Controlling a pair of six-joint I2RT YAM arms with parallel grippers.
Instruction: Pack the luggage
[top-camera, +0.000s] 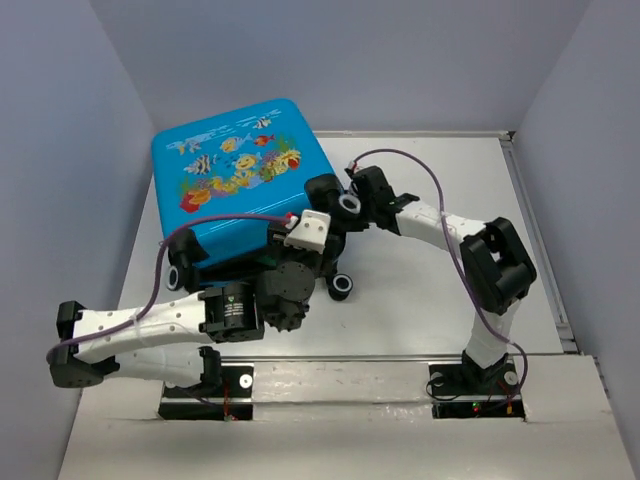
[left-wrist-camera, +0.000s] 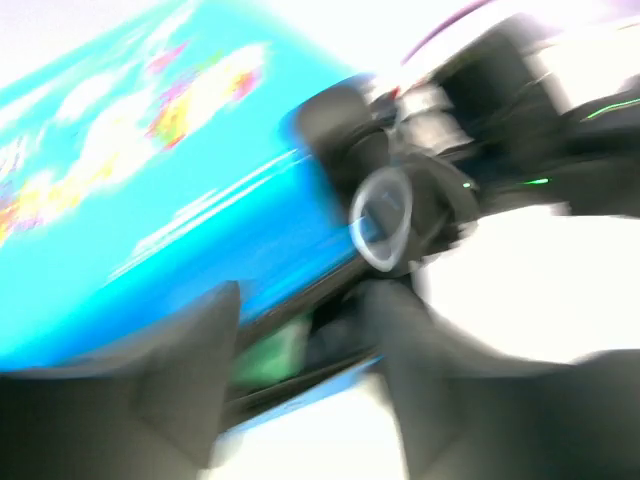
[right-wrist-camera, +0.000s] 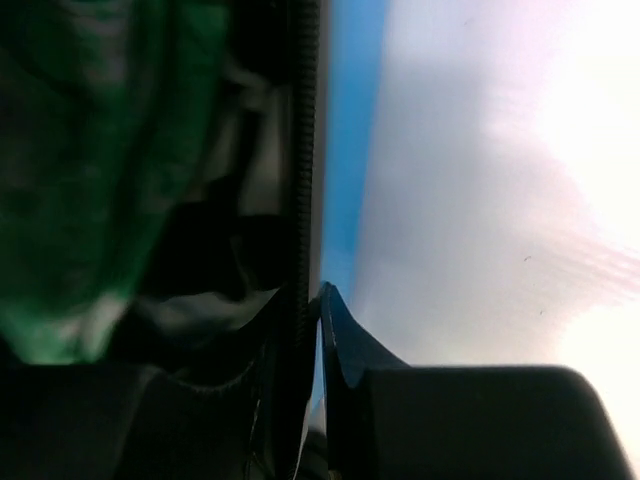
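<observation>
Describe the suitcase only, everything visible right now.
The luggage is a bright-blue hard shell, cartoon fish print facing up, lying on the table at far left. The lid sits ajar; the gap shows black lining and a green item inside. Black-and-white wheels sit at its right end. The right gripper pinches its black zipper edge; the left gripper, jaws apart, faces the near seam.

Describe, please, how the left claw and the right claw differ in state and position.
The left claw has its fingers apart, while the right claw is pinched on the zipper rim of the luggage. The left claw is above the near edge; the right claw is at the right side. Only the right claw sits at its seam.
</observation>
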